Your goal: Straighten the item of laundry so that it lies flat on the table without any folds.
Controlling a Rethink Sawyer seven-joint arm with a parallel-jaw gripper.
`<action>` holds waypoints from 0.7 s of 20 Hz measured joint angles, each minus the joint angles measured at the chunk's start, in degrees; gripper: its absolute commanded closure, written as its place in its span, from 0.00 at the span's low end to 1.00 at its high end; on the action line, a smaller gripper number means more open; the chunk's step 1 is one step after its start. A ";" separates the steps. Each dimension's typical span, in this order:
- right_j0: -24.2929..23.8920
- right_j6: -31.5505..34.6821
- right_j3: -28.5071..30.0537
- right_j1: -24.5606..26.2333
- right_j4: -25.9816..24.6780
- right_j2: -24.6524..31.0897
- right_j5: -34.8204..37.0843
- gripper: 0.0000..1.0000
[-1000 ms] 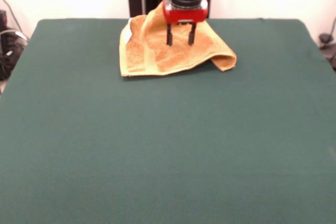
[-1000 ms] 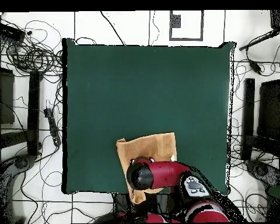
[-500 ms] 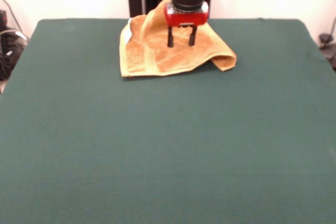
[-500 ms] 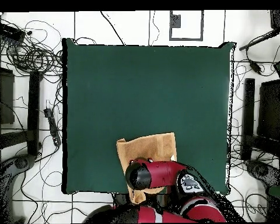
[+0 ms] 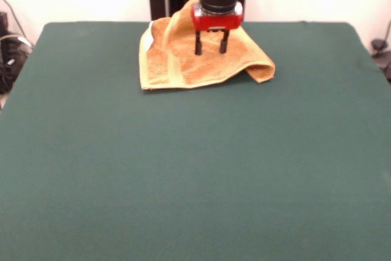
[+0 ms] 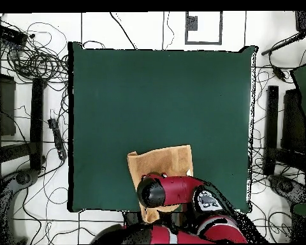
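Count: one towel (image 5: 195, 56), one table (image 5: 195, 169), one gripper (image 5: 211, 48) with two fingers (image 5: 198, 47) spread apart, one white tag (image 5: 147, 39).

The item of laundry (image 5: 201, 59), an orange-yellow terry towel, lies rumpled on the table (image 5: 195, 169) directly beneath the gripper (image 5: 211, 47). One corner is folded under at the front view's right of the gripper; a raised fold runs behind it. A white tag (image 5: 148, 40) shows on the edge at its left.
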 measured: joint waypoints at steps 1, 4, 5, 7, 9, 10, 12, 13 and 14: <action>0.01 0.00 0.00 0.00 -0.01 0.00 0.00 0.00; 0.09 0.00 0.02 -0.20 -0.04 -0.02 0.04 0.00; 0.08 0.00 0.02 -0.41 -0.04 -0.03 0.06 0.00; 0.08 0.00 0.02 -1.01 -0.02 -0.03 0.20 0.00; 0.08 0.00 0.02 -2.05 -0.04 -0.05 0.47 0.00; 0.08 0.00 0.02 -2.22 -0.04 -0.05 0.49 0.00; 0.08 0.00 0.03 -3.39 -0.04 -0.05 0.67 0.00; 0.08 0.00 0.02 -3.61 -0.04 -0.05 0.68 0.00; 0.08 0.00 0.03 -4.10 -0.05 -0.05 0.68 0.00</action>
